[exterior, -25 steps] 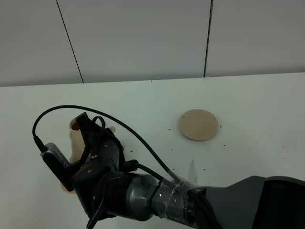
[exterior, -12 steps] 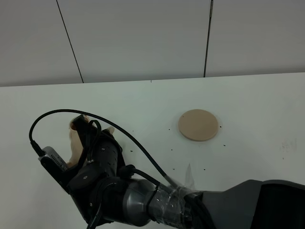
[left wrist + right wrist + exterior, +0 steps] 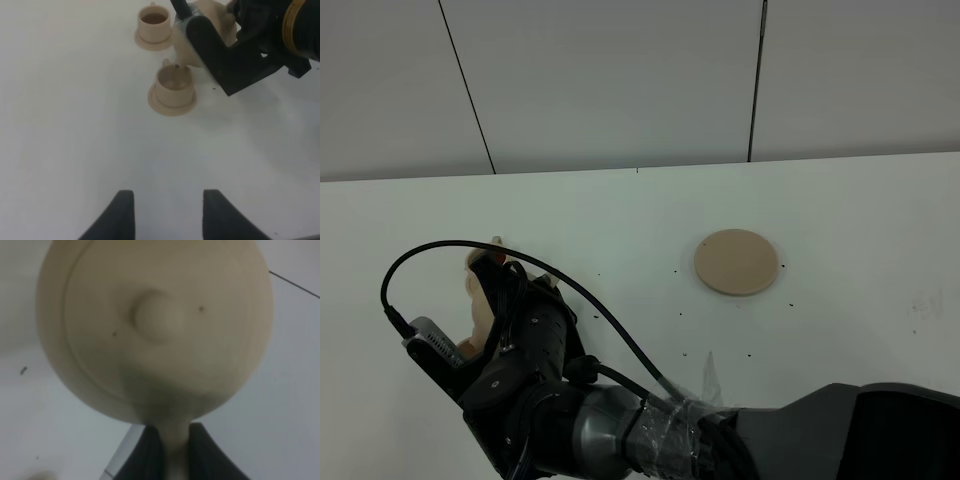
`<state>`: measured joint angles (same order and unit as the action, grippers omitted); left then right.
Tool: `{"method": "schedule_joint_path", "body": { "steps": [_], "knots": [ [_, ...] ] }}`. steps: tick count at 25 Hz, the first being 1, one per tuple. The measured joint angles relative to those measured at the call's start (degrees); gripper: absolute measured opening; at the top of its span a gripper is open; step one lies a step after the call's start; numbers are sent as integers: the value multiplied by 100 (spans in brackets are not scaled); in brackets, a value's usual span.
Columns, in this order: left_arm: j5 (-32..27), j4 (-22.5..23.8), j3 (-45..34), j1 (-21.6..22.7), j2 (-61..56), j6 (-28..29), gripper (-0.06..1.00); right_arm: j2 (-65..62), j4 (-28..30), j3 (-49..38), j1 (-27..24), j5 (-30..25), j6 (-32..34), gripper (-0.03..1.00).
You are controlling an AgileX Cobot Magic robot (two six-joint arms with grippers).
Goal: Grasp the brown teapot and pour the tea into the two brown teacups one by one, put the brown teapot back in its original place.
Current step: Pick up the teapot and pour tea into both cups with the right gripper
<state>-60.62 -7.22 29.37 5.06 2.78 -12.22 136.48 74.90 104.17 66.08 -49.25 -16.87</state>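
Holding the brown teapot (image 3: 155, 330) by its thin loop handle (image 3: 174, 452), the right gripper (image 3: 172, 440) has its two dark fingers squeezed together on that handle. From the right wrist view you look down at the round lid and its little knob (image 3: 155, 315).

From up high, the right arm (image 3: 620, 430) reaches across to the left side of the white table (image 3: 620, 210). The teapot (image 3: 477, 300) peeks out from behind the black gripper there. The big flat saucer (image 3: 737, 262) sits bare, right of the middle, well apart from the teapot.

The left wrist view shows the two brown teacups, each on its own small saucer. The far teacup (image 3: 154, 25) has dark tea in it. The near teacup (image 3: 173, 87) sits just beside and below the teapot (image 3: 212, 17), which hangs tipped over it in the black gripper (image 3: 225, 60). I cannot tell if tea is running out.

The left gripper (image 3: 167, 215) hovers low over the bare table, near the cups. Its two dark fingers (image 3: 122, 215) stand wide apart with nothing between them.
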Motion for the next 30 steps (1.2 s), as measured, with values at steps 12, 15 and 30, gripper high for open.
{"method": "schedule_joint_path", "body": {
  "steps": [12, 15, 30],
  "knots": [
    [0, 0, 0, 0, 0, 0, 39, 113, 203, 0, 45, -82, 0, 9],
    [0, 0, 0, 0, 0, 0, 39, 113, 214, 0, 47, -87, 0, 9],
    [0, 0, 0, 0, 0, 0, 39, 113, 462, 0, 52, -94, 24, 9]
  ]
}}
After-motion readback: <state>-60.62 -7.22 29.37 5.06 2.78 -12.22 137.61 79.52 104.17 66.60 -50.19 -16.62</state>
